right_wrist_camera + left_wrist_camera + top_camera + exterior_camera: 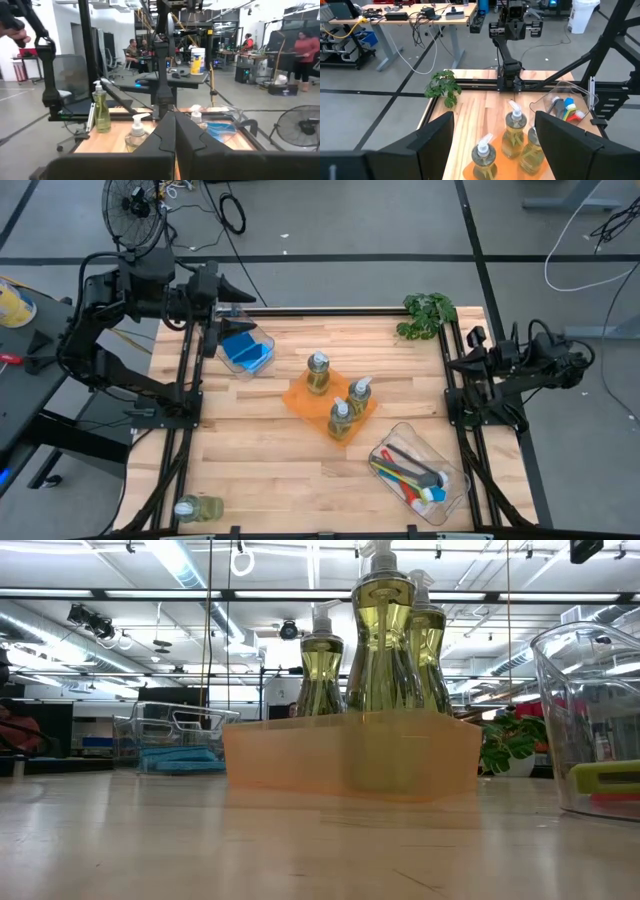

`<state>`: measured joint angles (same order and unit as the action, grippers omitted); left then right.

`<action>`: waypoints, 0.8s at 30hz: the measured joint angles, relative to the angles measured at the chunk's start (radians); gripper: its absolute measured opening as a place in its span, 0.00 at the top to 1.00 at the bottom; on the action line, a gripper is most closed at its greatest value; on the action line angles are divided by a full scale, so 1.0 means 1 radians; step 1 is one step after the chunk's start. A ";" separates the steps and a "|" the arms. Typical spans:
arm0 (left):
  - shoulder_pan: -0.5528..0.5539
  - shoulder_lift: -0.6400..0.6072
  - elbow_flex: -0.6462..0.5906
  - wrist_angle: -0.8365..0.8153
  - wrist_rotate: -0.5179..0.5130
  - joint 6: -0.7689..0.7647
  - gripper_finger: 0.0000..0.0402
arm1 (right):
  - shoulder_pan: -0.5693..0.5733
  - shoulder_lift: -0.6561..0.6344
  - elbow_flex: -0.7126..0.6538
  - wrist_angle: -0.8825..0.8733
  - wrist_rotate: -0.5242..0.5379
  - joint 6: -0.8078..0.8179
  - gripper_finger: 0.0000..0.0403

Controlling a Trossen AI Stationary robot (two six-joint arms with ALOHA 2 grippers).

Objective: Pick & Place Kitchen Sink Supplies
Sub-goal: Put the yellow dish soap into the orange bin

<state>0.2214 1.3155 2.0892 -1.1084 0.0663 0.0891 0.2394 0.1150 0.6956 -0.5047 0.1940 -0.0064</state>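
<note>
Two arms, high view: left gripper (243,308) hovers with jaws spread, empty, high above the clear bin (262,363) of blue sponges (246,348); right gripper (452,363) rests pinched closed at the table's right edge.
Low view: three pump bottles (383,635) stand in an orange tray (350,755); neither claw shows.
Left wrist view: the bottles (514,131) sit ahead between its parted fingers (436,145).
Right wrist view: fingers (167,134) meet, bottles beyond.
</note>
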 joint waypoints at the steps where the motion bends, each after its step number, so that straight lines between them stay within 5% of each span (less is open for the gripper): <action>1: 0.000 0.000 0.000 0.001 -0.002 0.000 0.29 | 0.000 0.000 0.000 0.015 0.006 -0.002 1.00; 9: 0.000 0.000 0.000 0.065 -0.016 -0.012 0.29 | 0.000 0.011 0.001 0.176 -0.019 -0.072 1.00; 24: 0.000 0.000 0.000 0.029 -0.038 -0.026 0.29 | 0.000 0.018 0.000 -0.044 0.029 -0.084 1.00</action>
<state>0.2211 1.3153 2.0895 -1.0795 0.0287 0.0628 0.2394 0.1333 0.6956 -0.5489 0.2231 -0.0909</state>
